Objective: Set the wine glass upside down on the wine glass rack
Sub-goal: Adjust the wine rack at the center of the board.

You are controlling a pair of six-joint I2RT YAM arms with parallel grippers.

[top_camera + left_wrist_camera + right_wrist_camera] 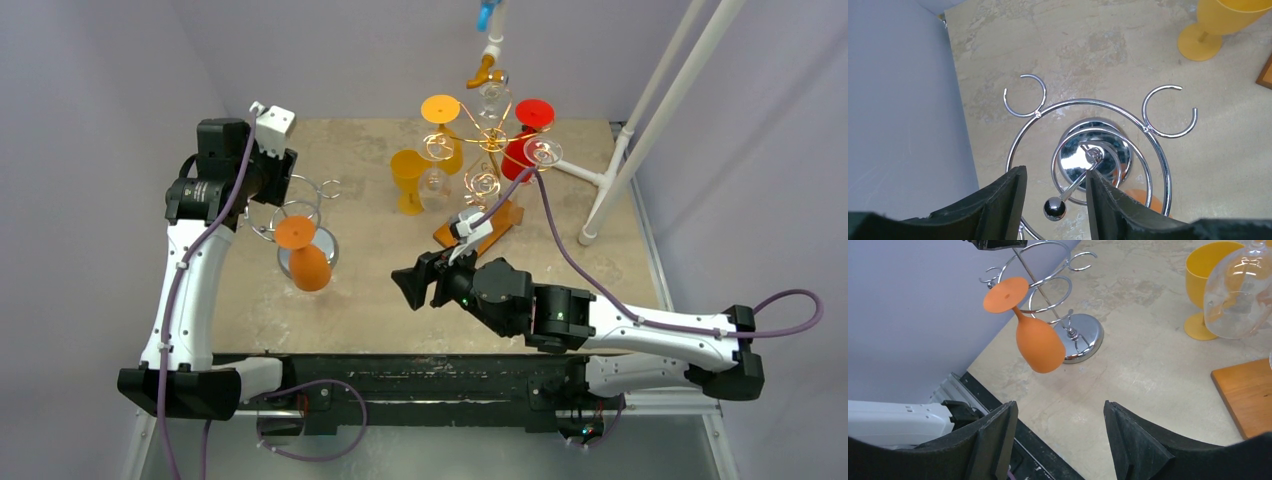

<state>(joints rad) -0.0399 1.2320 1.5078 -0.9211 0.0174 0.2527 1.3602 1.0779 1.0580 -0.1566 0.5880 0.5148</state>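
Note:
An orange wine glass (pixel 305 255) hangs upside down by its foot from the chrome wire rack (pixel 300 190) at the table's left. It also shows in the right wrist view (pixel 1038 342), where the rack's round base (pixel 1088 335) stands behind it. My left gripper (pixel 292 170) is above the rack's top. In the left wrist view the gripper (pixel 1055 172) is open, with the rack's ball-tipped stem (pixel 1054 209) between the jaws and a gap beside the ball. My right gripper (pixel 410 285) is open and empty over mid-table, also seen in the right wrist view (pixel 1060 407).
A copper wire rack (pixel 490 140) on a wooden base (pixel 480 225) stands at the back centre, holding yellow, red and clear glasses. A yellow glass (pixel 410 180) stands upright beside it. White pipes (pixel 640 130) rise at the back right. The table's near edge (pixel 1013 410) lies nearer my base than my right gripper.

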